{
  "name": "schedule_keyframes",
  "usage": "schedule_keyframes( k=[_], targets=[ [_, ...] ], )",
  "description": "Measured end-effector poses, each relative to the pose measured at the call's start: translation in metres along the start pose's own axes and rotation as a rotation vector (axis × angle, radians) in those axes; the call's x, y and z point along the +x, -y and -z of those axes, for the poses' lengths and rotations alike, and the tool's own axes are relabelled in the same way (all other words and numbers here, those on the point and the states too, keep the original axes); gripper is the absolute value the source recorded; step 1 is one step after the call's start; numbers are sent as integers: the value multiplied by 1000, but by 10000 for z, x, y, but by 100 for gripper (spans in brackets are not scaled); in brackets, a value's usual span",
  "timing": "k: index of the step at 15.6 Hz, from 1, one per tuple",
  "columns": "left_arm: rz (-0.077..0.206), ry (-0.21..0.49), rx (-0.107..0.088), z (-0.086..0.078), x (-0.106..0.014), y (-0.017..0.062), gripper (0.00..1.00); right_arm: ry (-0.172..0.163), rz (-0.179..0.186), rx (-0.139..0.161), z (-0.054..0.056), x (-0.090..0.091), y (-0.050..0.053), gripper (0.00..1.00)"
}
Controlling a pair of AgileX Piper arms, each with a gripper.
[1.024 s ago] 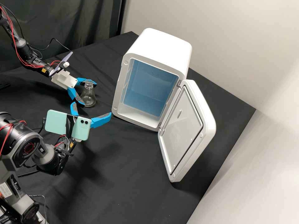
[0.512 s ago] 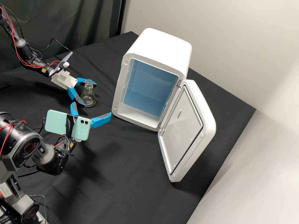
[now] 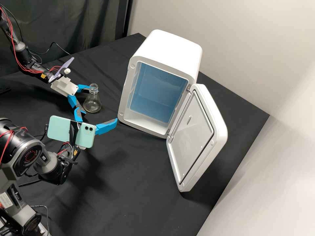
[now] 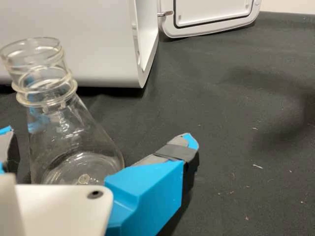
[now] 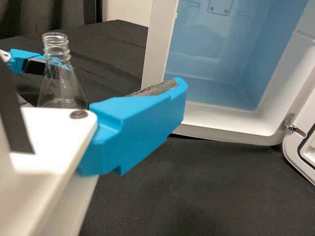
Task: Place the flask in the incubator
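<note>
Flask (image 3: 92, 101) stands upright on the desk (image 3: 131, 183), long axis vertical, near the open incubator (image 3: 174, 46) on the side away from its swung-out door (image 3: 197, 137). It sits between the tips of the left jaws, which are spread wider than its body and look released, not pressing the glass; closing them there is what the pick seems to need. Just nearer the camera the right jaws hang spread wide and empty, pointing toward the incubator's opening.
</note>
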Motion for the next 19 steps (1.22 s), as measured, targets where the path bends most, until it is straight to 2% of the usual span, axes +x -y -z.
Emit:
schedule_keyframes(
  k=[2,5,6,10,18,19],
  targets=[
    [0,-5,9,0,-2,4,100,0,0,0,0,0,0,100],
    [0,-5,9,-2,-1,4,100,0,0,0,0,0,0,100],
    [0,-5,9,-2,-1,4,0,0,0,0,0,0,0,100],
    [0,-5,9,-2,-1,4,0,0,0,0,0,0,0,100],
    [-22,-3,4,-3,-2,-16,0,0,0,0,0,0,0,100],
    [-26,-11,-3,1,0,-19,100,0,0,0,0,0,0,100]
  ],
)
